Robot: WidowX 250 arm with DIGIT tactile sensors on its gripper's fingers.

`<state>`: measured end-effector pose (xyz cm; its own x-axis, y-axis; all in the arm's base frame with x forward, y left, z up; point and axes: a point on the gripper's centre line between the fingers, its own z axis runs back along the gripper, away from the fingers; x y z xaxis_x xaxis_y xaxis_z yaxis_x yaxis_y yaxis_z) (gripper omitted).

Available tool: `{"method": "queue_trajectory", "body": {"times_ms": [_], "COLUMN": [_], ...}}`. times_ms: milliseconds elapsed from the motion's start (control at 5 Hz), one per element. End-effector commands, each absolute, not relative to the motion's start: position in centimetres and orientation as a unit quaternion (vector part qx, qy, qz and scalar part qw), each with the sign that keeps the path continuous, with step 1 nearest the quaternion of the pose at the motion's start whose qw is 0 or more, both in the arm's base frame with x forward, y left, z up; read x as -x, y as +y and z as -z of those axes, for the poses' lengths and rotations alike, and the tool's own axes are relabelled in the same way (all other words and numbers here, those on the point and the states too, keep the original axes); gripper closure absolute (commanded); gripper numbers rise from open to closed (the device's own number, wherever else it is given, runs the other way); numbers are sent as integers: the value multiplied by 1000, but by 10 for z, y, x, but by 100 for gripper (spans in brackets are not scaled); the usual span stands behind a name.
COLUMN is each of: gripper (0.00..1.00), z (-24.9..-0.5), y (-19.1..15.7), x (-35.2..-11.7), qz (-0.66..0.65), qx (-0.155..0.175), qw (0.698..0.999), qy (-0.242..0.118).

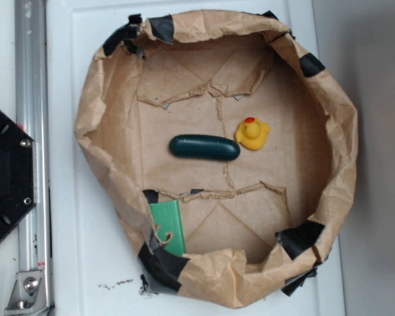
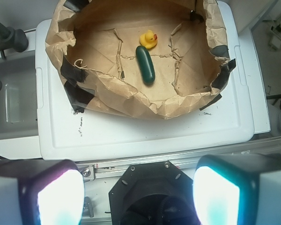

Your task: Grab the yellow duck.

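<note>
Exterior view looks straight down into a crumpled brown-paper basin (image 1: 102, 99) patched with black tape, sitting on a white plastic bench (image 1: 85, 263). On its creased floor sits the small bright-yellow rubber duck with a red-orange top (image 1: 252, 134), right of centre. Just beside it, to its left in this view, lies a dark green oblong capsule (image 1: 204, 147); the two are very near, and whether they touch I cannot tell. A flat green card (image 1: 168, 226) leans against the basin's lower-left wall, well apart from both.

No arm shows in the exterior view. In the wrist view the end effector (image 2: 138, 194) hangs high and well back from the basin, its two pale-padded fingers (image 2: 61, 199) spread wide at the bottom corners with nothing between them: released and empty. From there the duck (image 2: 148, 39) sits toward the far side of the basin, with the capsule (image 2: 145, 64) lying between it and the camera.

I judge the reach has not yet begun, and the risks come from that layout. A low approach from the near side could snag the raised, floppy paper rim or strike the capsule first. Because the capsule lies so close, one finger could land on it, nudging the duck away or closing on both. The duck's rounded rubber body may also squirt out of an off-centre pinch.
</note>
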<state>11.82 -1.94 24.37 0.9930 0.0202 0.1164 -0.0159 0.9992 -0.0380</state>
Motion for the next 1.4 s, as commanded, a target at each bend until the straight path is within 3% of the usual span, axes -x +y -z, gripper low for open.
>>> {"method": "queue_trajectory", "body": {"times_ms": [0, 200, 400, 600, 800, 1000, 1200], "gripper": [0, 0, 0, 0, 0, 0, 0], "z": [-244, -237, -223, -196, -150, -125, -113], "y": [-19, -10, -15, -15, -1, 23, 48], "x": [-118, -159, -206, -234, -255, -265, -274], "qz": [-9, -19, -21, -28, -44, -40, -50], "qx": [18, 3, 7, 17, 5, -29, -27], "qw": [998, 997, 993, 991, 992, 993, 993], "qy": [-58, -77, -116, -130, -120, -103, -105]}}
